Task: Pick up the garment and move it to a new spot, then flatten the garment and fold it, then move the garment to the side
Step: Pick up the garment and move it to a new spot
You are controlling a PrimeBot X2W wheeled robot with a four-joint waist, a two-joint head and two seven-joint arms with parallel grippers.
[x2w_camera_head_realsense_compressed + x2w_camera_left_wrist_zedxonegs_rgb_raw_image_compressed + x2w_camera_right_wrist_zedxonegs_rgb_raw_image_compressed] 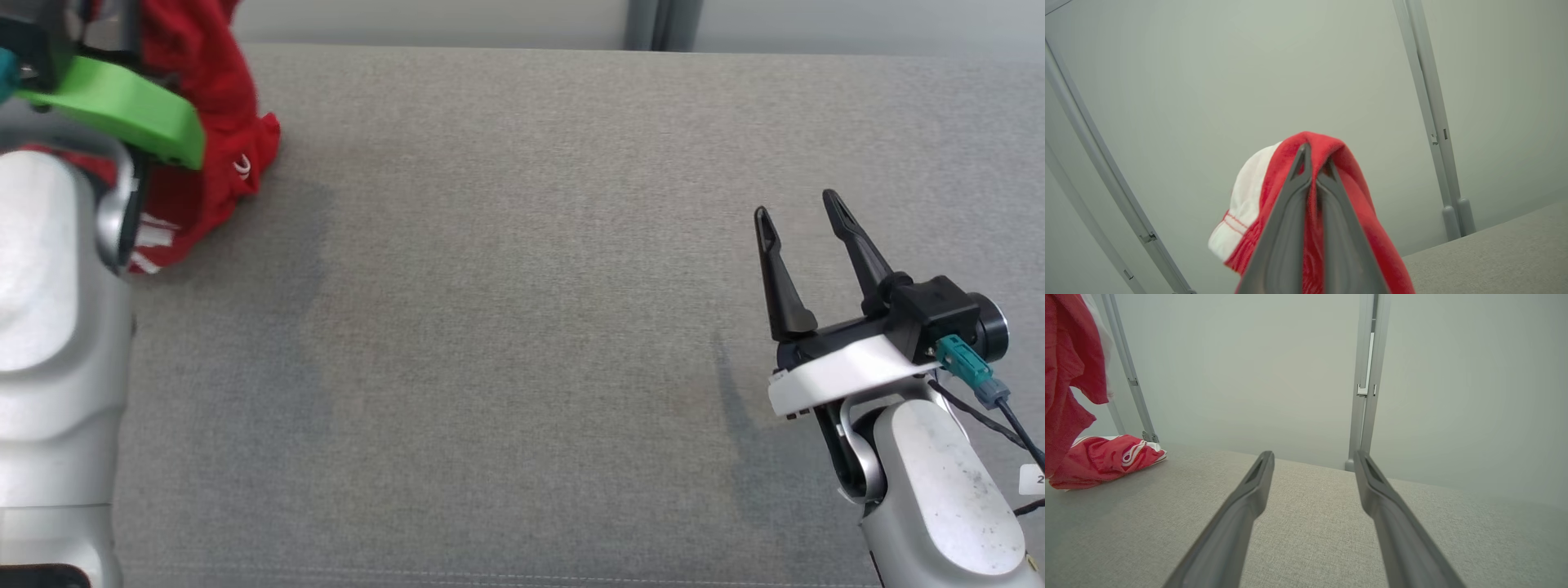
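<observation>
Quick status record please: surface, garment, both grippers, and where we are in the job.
surface: grey fabric top
garment: red and white, bunched, at the far left; lifted, lower end hangs in the air
left gripper: shut on the garment, cloth draped over its fingers
right gripper: open, empty, above the surface, well apart from the garment
stage: pick-up under way; garment not yet flattened or folded
</observation>
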